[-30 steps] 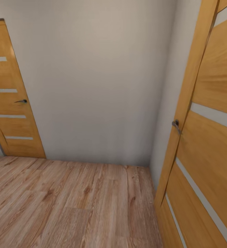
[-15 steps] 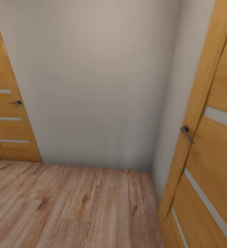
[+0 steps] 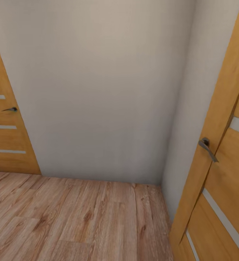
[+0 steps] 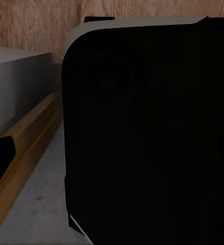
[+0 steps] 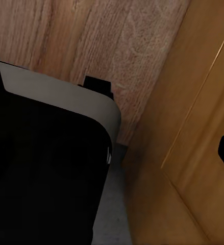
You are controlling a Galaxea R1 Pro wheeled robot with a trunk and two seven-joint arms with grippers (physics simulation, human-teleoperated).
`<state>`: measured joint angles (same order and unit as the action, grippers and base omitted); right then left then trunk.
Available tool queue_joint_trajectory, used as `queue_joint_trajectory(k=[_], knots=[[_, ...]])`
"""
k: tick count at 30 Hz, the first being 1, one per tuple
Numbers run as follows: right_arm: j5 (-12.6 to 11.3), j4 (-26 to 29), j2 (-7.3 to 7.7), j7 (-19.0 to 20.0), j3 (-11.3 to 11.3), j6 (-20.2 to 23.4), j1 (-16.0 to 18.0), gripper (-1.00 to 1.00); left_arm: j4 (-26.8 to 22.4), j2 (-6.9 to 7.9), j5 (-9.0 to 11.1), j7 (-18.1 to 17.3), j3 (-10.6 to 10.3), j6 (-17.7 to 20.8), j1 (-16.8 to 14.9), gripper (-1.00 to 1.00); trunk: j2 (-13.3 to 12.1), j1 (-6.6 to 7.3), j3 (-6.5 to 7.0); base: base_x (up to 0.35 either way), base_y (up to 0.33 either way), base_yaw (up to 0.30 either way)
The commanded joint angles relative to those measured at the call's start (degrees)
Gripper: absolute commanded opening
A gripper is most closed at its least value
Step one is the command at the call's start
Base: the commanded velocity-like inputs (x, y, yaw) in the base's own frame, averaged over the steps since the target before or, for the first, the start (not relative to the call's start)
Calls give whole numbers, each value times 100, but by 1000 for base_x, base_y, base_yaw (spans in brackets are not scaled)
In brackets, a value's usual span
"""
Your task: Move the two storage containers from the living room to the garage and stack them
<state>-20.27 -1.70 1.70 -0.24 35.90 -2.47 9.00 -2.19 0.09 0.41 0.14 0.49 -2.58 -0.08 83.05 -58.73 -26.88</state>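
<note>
The storage containers are out of view, and so is the garage. I face a corner of a passage with a light wood-plank floor (image 3: 79, 217) and a plain white wall (image 3: 97, 90). In the left wrist view a black part of my own body (image 4: 152, 132) takes up most of the picture, with a dark tip at the edge. The right wrist view has the same black body (image 5: 40, 173) beside plank floor (image 5: 91, 41) and an orange-brown door (image 5: 193, 127). Neither wrist view lets me read the fingers' state.
An orange-brown door (image 3: 5, 127) with a grey handle (image 3: 11, 109) stands at the far left. A second such door (image 3: 224, 188) with a handle (image 3: 208, 146) stands close on my right. The white wall closes the way ahead.
The whole head view has shifted: the left door slid toward the left edge and the right door's handle moved down and right, so the camera moved closer to the corner.
</note>
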Motion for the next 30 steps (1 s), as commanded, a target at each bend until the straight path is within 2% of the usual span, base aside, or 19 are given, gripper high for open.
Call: queue_joint_trajectory(k=[1,9,30], knots=[[-48,-15,-3,-2,48,-26,5,100,-1,0,4,2,4,-14,-1,100,3,0,-5,18,0,0],[-48,-15,-3,-2,50,-26,5,100,-1,0,3,-2,4,-14,-1,100,3,0,-5,72,0,0],[-48,-15,-3,-2,48,-26,5,100,-1,0,10,-5,4,-14,-1,100,3,0,-5,304,0,0]])
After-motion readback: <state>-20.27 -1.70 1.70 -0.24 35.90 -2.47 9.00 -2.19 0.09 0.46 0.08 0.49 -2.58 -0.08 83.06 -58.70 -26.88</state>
